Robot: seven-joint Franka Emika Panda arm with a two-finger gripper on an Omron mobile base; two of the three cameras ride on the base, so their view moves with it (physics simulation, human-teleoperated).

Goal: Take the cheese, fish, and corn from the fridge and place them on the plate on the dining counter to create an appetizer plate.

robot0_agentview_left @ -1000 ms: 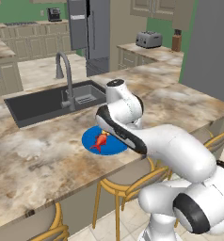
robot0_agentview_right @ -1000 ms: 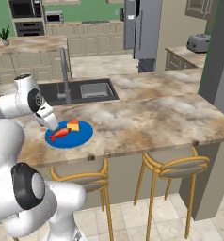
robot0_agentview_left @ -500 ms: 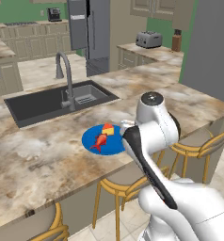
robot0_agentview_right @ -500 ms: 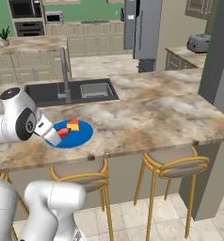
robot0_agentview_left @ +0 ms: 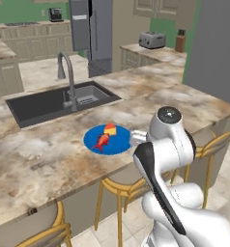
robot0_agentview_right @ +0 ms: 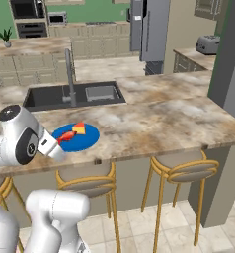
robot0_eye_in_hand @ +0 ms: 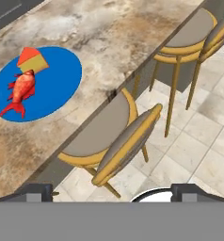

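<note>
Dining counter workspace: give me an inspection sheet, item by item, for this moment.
Surface: dining counter, marbled, with inset sink and faucet.
Job's things: fish and cheese lie on the plate; corn nothing seen; fridge stands at the back.
Clutter: toaster on the far counter.
Grippers: gripper open, empty, off the counter's edge above the stools.
Cables: nothing seen.
Surroundings: cabinets, tiled floor.

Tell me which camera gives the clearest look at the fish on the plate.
The hand view: it looks down on the fish, showing head, fins and tail on the plate beside the cheese. In the left base view the fish is small; in the right base view it is small, beside the arm.
</note>
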